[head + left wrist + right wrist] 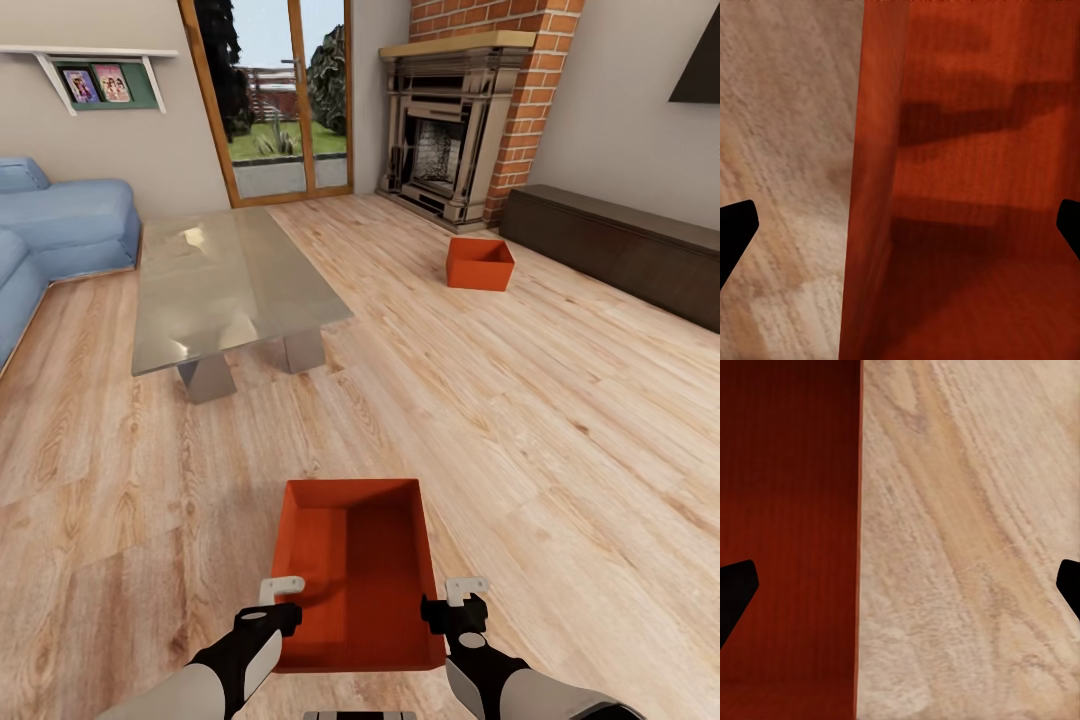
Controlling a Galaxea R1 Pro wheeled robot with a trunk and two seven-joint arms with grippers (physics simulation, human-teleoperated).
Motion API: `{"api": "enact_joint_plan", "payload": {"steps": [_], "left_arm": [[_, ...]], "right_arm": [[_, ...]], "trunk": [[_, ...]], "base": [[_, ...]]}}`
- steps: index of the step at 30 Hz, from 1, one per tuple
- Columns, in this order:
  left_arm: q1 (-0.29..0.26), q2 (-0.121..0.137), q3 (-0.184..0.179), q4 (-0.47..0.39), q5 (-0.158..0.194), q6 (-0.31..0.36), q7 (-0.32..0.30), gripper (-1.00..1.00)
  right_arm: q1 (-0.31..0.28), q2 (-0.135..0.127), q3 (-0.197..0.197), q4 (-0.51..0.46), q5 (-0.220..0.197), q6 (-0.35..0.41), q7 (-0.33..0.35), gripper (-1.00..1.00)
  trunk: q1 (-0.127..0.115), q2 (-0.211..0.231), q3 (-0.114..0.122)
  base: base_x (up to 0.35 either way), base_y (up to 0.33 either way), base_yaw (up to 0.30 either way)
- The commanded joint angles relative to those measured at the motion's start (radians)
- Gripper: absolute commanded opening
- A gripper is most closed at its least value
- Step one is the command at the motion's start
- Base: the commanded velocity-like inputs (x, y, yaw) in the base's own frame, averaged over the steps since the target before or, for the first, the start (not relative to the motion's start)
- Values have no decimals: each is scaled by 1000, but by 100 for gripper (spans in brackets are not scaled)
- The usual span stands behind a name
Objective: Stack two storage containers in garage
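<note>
I am in the living room. One orange-red storage container (355, 560) sits on the wood plank flooring right in front of me. My left gripper (280, 600) stands open astride its left wall (874, 187), one finger outside and one inside. On the opposite side my right gripper (452, 598) is open astride the right wall (859, 547). Neither gripper's fingers touch the walls. The second storage container (480, 263) rests farther off, near the brick fireplace (450, 140). The garage and its floor are out of view.
A glass coffee table (225, 280) stands ahead to the left, a blue sofa (55, 235) at the far left. A dark low cabinet (620, 250) lines the right wall. Wood-framed glass doors (275, 95) are at the back.
</note>
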Motion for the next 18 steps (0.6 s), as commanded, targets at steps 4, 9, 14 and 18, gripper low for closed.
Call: {"api": "enact_joint_plan", "payload": {"steps": [4, 9, 14, 18], "left_arm": [[0, 0, -9, -2, 10, 6, 6, 100], [0, 0, -9, -2, 11, 6, 6, 100], [0, 0, -9, -2, 11, 6, 6, 100], [0, 0, -9, -4, 11, 6, 6, 100]], "right_arm": [[-1, 0, 9, 1, -10, -4, -2, 100], [-1, 0, 9, 1, -10, -4, -2, 100], [-1, 0, 9, 1, -10, -4, -2, 100], [-1, 0, 9, 1, -10, -4, -2, 100]], "trunk": [[0, 0, -1], [0, 0, -1], [0, 0, -1], [0, 0, -1]], "base": [[0, 0, 0], [0, 0, 0], [0, 0, 0], [0, 47, 0]]}}
